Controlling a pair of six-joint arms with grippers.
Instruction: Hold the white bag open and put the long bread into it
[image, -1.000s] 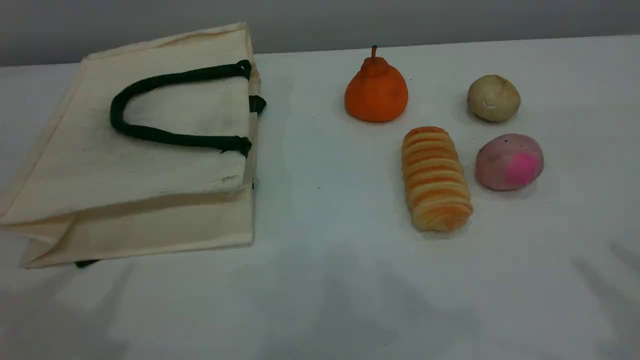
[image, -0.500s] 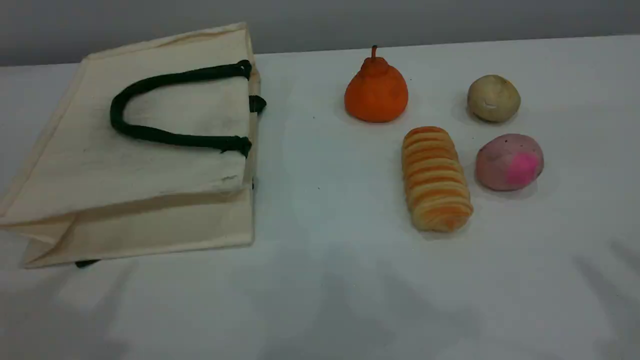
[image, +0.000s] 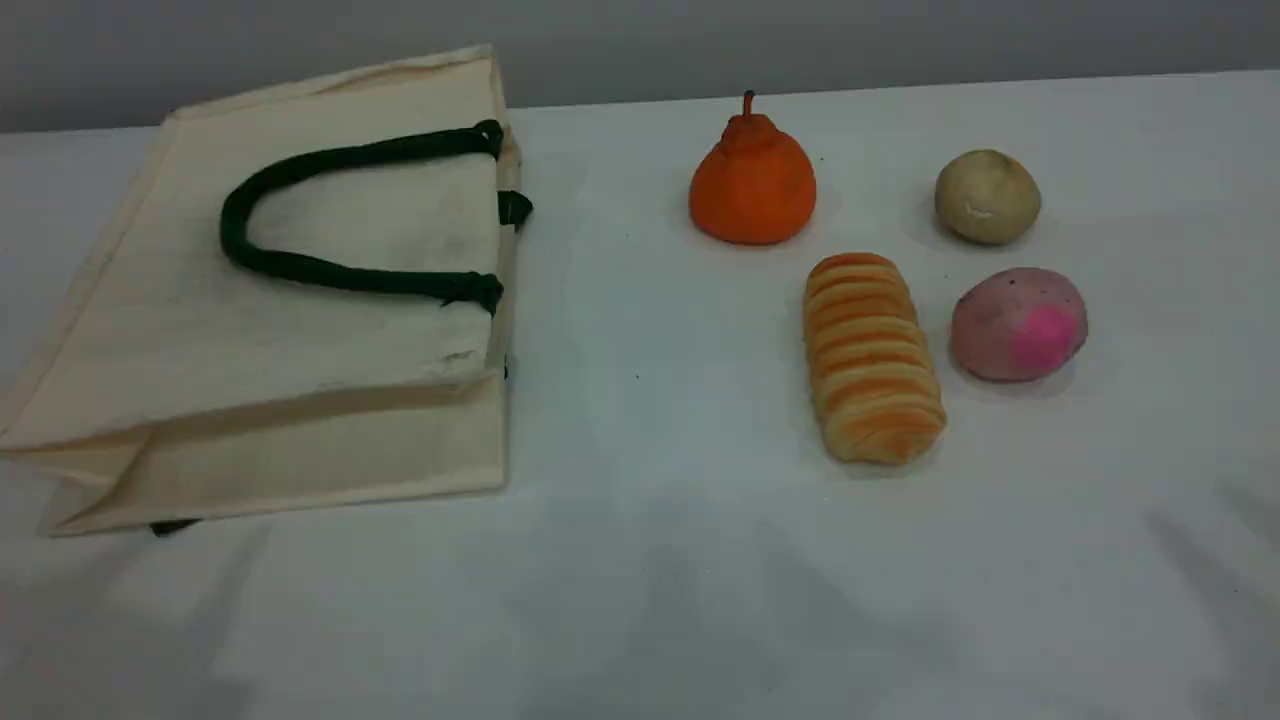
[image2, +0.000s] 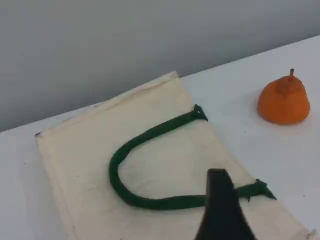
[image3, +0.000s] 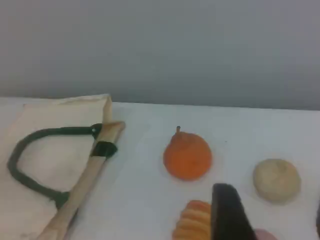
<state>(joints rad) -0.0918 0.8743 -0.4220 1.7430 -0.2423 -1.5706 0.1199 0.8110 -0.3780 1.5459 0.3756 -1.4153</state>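
The white bag (image: 270, 330) lies flat on its side at the table's left, mouth facing right, with its dark green rope handle (image: 300, 268) resting on top. The long bread (image: 872, 358), golden-orange with pale ridges, lies right of centre, well apart from the bag. Neither gripper shows in the scene view. In the left wrist view, one dark fingertip (image2: 220, 210) of the left gripper hangs above the bag (image2: 75, 165) near its handle (image2: 150, 137), holding nothing. In the right wrist view, a dark fingertip (image3: 230, 215) hovers by the bread's end (image3: 192, 222), the jaws apart and empty.
An orange pear-shaped fruit (image: 752, 185) stands behind the bread. A round beige bun (image: 987, 197) and a pink-spotted round bun (image: 1018, 323) sit to the bread's right. A grey wall backs the white table (image: 650, 560).
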